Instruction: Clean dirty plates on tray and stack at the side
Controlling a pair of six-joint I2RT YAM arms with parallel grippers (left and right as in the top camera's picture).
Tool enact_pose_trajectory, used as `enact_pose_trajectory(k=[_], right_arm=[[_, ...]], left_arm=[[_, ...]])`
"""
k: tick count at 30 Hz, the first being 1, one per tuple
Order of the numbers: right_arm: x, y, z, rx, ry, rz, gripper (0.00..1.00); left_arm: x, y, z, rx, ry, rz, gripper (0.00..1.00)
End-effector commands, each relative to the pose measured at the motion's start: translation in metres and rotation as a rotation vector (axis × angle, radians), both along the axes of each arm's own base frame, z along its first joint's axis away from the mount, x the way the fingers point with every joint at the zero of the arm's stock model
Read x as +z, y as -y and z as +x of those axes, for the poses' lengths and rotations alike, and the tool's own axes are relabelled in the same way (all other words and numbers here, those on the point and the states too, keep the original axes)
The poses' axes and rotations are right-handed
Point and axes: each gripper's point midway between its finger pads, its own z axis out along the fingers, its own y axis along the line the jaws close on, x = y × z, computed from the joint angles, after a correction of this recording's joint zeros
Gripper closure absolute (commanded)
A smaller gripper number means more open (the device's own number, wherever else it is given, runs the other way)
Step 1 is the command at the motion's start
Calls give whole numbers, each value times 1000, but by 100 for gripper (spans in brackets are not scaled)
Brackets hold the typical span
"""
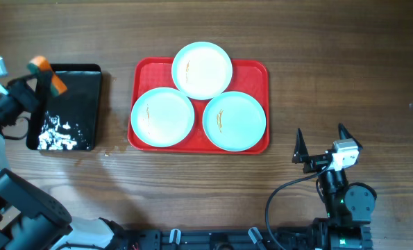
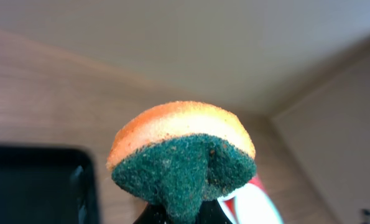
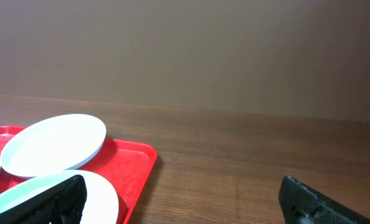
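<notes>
Surface (image 1: 331,55): brown wood grain, fills the overhead view.

Tray (image 1: 149,72): red plastic, rectangular, rounded corners, low rim. Sits mid-surface, long side running left-right. Largest item. Almost covered by its load; red shows only at the corners and in the gaps.

Black tray (image 1: 81,97): glossy, smaller, rectangular. Well left of the tray, apart from it, long side running near-far.

Plates: 3, alike, round, shallow, pale blue-white, all on the tray in a triangle.
- Far plate (image 1: 202,69): centred, its far edge overhangs the tray's far rim.
- Left plate (image 1: 162,117): near-left corner, edge at the tray's left rim.
- Right plate (image 1: 234,121): near-right corner, just inside the right rim.
Rims meet in the middle; touching or overlapping, cannot tell which. The right wrist view shows the far plate (image 3: 54,144) sitting a little higher than the 2 near ones.

Right jaws: spread wide, holding nothing. They sit over bare surface to the near-right of the tray, well apart from it. 2 dark fingers (image 1: 300,147) point toward the far side.

Left jaws: pressed together on the sponge, over the black tray's far-left corner.

Sponge (image 1: 57,83): orange foam with a dark green scrub face, squeezed so it bulges into a dome in the left wrist view (image 2: 181,155).

Smears: 1 thin orange-brown streak on each plate, left of its centre. All 3 plates dirty.

White flecks (image 1: 57,137): cluster at the black tray's near end; cannot tell what they are.
</notes>
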Motion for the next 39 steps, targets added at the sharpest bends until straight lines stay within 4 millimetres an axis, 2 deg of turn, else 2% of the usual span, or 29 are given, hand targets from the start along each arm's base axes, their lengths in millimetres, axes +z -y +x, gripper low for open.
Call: enact_pose_trajectory(k=[1,3,5,7,9,12,13,15,16,18,19,20,22,23,24,25,27,28,29,30,31,32,33,34,35,36,37,38,39], right_arm=[[2,3,0,-14,9,-13,0],[1,3,0,-14,9,-13,0],[1,3,0,-14,9,-13,0],[1,3,0,-14,9,-12,0],[1,3,0,-14,9,-13,0],[2,3,0,-14,9,-13,0],[2,3,0,-14,9,-13,0],[1,3,0,-14,9,-13,0],[1,3,0,-14,9,-13,0],[1,3,0,-14,9,-13,0],[1,3,0,-14,9,-12,0],[1,3,0,-14,9,-13,0],[1,3,0,-14,9,-13,0],[2,3,0,-14,9,-13,0],[1,3,0,-14,9,-13,0],[2,3,0,-14,9,-13,0],[1,3,0,-14,9,-13,0],[1,3,0,-14,9,-13,0],[1,3,0,-14,9,-13,0],[1,3,0,-14,9,-13,0],[1,3,0,-14,9,-13,0],[2,3,0,-14,9,-12,0],[1,3,0,-14,9,-13,0],[1,3,0,-14,9,-13,0],[1,3,0,-14,9,-13,0],[1,3,0,-14,9,-13,0],[1,3,0,-14,9,-13,0],[1,3,0,-14,9,-13,0],[2,3,0,-15,9,-13,0]], left_arm=[[-52,-13,-5,2,-47,257,96],[-78,-10,-8,-19,-74,241,96],[-117,-11,-9,-20,-157,180,96],[-122,-12,-9,-9,-185,145,96],[-76,-23,3,27,-122,113,96],[17,-34,17,52,39,196,96],[36,-34,17,55,77,232,96],[50,-33,15,65,106,272,96],[35,-36,15,91,37,274,96],[-17,-42,13,129,-119,331,96],[-55,-39,9,120,-209,350,96],[-97,-27,3,77,-280,305,96],[-118,-17,2,40,-305,226,96],[-115,-14,4,26,-276,191,96],[-97,-16,8,21,-218,179,96],[-59,-23,15,45,-150,168,96],[-12,-30,20,77,-76,218,96],[24,-30,21,86,0,284,96],[48,-28,21,90,55,331,96],[64,-24,20,92,97,367,96],[65,-24,19,100,92,379,96],[48,-28,19,131,15,388,96],[21,-34,19,165,-89,401,96],[-27,-38,14,188,-240,422,96],[-80,-30,8,146,-353,411,96],[-103,-24,5,118,-395,383,96],[-118,-16,7,86,-417,329,96],[-101,-11,13,64,-357,297,96],[-73,-11,20,69,-293,284,96]])
